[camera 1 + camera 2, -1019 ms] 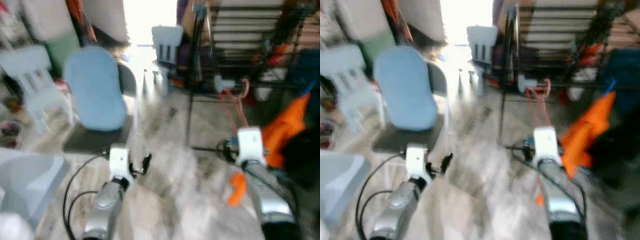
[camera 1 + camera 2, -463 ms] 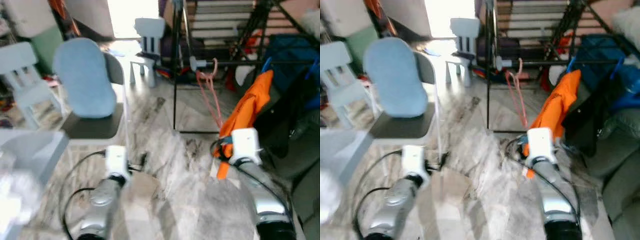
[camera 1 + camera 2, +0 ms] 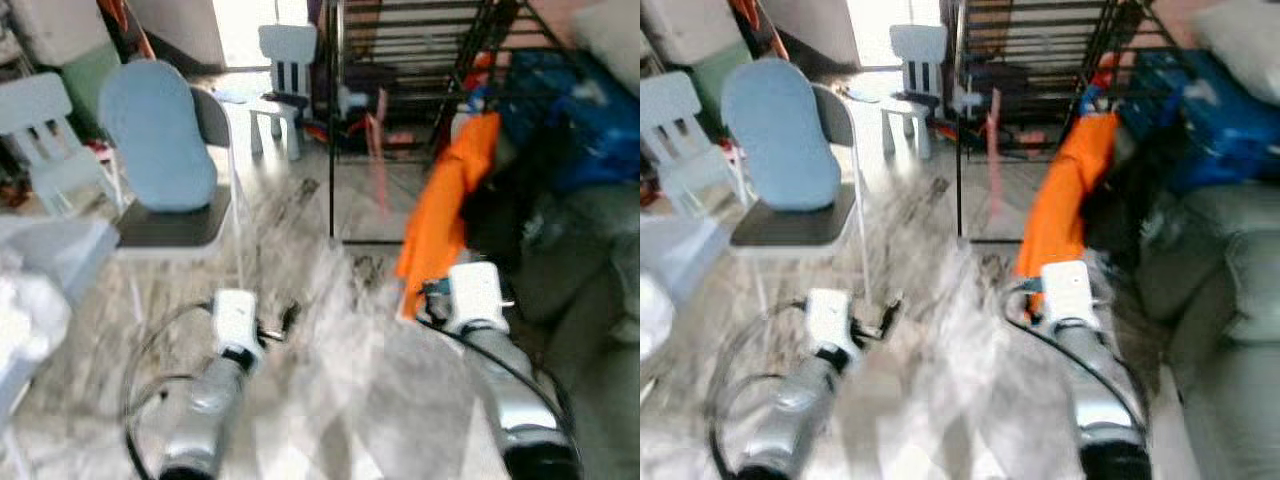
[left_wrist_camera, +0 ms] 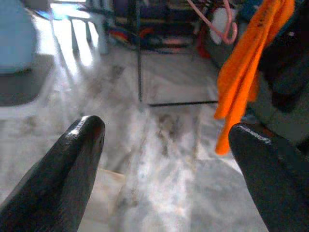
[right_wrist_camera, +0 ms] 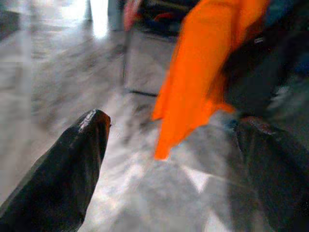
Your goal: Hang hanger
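View shifted right; sofa (image 3: 1230,270) now in frame. Two grippers, left gripper (image 4: 164,145) and right gripper (image 5: 174,140), fingers spread wide, empty, above marble floor (image 3: 330,330). One pink hanger (image 4: 219,21) on black drying rack (image 3: 400,40). One orange garment (image 3: 445,210). Three chairs.

Daylight glare from doorway (image 3: 245,30); motion blur throughout; floor (image 4: 159,145) reflections washed out.

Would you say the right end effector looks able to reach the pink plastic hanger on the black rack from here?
Probably not yet: the right end effector is open and low, the pink plastic hanger hangs farther off, to the left of the orange cloth.
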Controlling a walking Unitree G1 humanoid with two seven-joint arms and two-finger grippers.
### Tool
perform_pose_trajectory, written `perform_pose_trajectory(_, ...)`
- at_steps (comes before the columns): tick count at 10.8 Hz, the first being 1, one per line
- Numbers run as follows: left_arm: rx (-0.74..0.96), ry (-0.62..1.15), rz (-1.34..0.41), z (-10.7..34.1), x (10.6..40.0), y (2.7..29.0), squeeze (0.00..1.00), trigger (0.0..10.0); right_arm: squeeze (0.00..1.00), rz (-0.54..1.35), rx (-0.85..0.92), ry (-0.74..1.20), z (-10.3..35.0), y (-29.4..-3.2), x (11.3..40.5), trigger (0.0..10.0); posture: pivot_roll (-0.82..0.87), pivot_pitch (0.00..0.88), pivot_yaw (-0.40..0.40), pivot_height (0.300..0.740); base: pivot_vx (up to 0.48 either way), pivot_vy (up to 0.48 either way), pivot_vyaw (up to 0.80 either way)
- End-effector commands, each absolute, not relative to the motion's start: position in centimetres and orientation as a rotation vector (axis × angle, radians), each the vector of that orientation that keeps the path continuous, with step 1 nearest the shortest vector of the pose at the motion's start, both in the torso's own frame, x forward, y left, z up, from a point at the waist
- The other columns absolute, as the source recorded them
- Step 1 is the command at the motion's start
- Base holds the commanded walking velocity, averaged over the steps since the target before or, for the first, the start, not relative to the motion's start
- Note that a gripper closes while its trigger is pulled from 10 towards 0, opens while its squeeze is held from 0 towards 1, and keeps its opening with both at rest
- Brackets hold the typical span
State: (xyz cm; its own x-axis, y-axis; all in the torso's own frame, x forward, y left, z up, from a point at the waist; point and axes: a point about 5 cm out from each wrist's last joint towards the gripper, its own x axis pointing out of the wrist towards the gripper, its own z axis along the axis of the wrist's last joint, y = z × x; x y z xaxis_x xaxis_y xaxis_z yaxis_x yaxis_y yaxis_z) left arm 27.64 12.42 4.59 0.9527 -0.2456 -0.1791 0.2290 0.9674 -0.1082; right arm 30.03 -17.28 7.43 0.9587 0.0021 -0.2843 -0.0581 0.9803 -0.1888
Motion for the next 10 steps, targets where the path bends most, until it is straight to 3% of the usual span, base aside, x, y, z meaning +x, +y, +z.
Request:
perform_pose_trajectory(1,-0.070,0.163,-0.240,5.2,27.9,12.5,0.00,10.0,0.00,0.069,-0.188,0.302,7.7,-17.4,30.4,10.0,-0.20,0.000,0.090,0.740,-0.277,-0.285,0.00)
perform_pose_trajectory(5,-0.029,0.098,-0.193,7.0,27.9,14.7,0.00,10.0,0.00,0.272,-0.182,0.322,7.9,-15.1,30.5,10.0,-0.14,0.000,0.097,0.740,0.000,-0.061,0.00)
perform_pose_trajectory(6,-0.030,0.076,-0.168,7.6,27.6,15.3,0.00,10.0,0.00,0.265,-0.240,0.278,8.0,-14.5,30.5,10.0,-0.13,0.000,0.092,0.740,0.000,0.000,0.00)
perform_pose_trajectory(7,-0.024,0.014,-0.130,8.8,27.2,16.3,0.00,10.0,0.00,0.253,-0.146,0.281,7.8,-14.0,30.2,10.0,-0.13,0.000,0.092,0.740,0.000,0.000,0.00)
perform_pose_trajectory(8,-0.002,0.010,-0.108,9.1,26.9,17.0,0.00,10.0,0.00,0.219,-0.207,0.260,7.7,-14.1,30.0,10.0,-0.13,0.000,0.100,0.740,0.000,0.000,0.00)
perform_pose_trajectory(9,-0.002,0.027,-0.062,8.4,26.6,17.5,0.00,10.0,0.00,0.200,-0.155,0.332,6.4,-14.1,29.0,10.0,-0.15,0.000,0.103,0.740,0.000,0.000,0.00)
perform_pose_trajectory(10,-0.003,0.040,-0.053,8.1,26.5,17.0,0.00,10.0,0.00,0.219,-0.171,0.316,6.2,-14.0,28.3,10.0,-0.16,0.000,0.101,0.740,0.000,0.000,0.00)
